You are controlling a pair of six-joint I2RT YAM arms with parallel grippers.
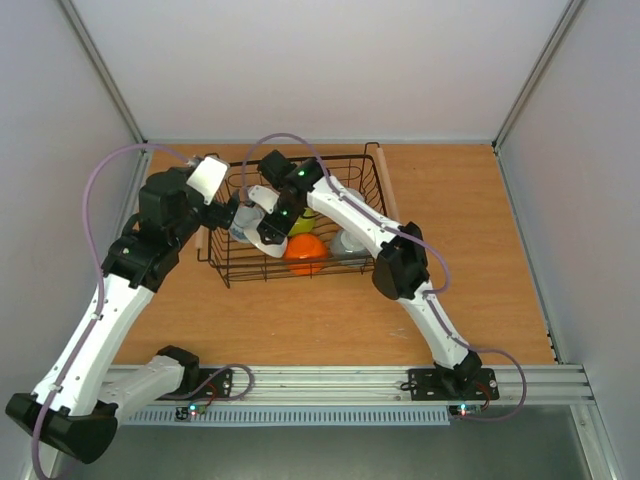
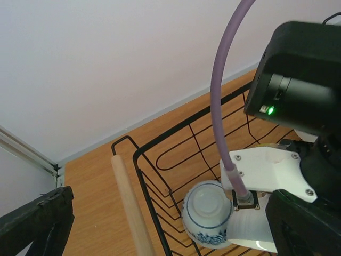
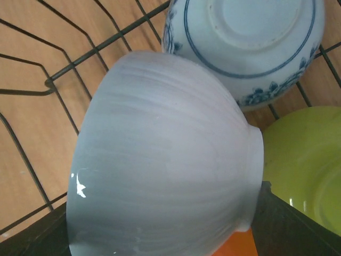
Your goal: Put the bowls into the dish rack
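White bowl (image 3: 160,154), filling my right wrist view, is gripped in my right tool (image 1: 271,236), a dark finger closed on each side of it, low inside the dish rack (image 1: 228,280) that stands at 12 o'clock on the counter (image 1: 470,300). At 1 o'clock from it in that view lies the blue-patterned bowl (image 3: 250,42), foot up, near the rack's 9 o'clock wall and its wooden handle (image 2: 130,208). Whether the two bowls touch I cannot tell. The yellow-green bowl (image 3: 306,170) sits mid-rack, the orange bowl (image 1: 305,252) near the 6 o'clock wall, and a pale bowl (image 1: 350,242) at 4 o'clock, half hidden under my right arm. My left tool (image 1: 232,214) hangs open and empty at the rack's 9 o'clock side, just beside the patterned bowl. By my count five bowls are loaded and a sixth is in my right tool. One of the five, a white one, stands behind my right arm, toward 1 o'clock. As I judge it, the job is nearly done: carry this bowl further left, toward the rack's 9 o'clock wall, then release it.
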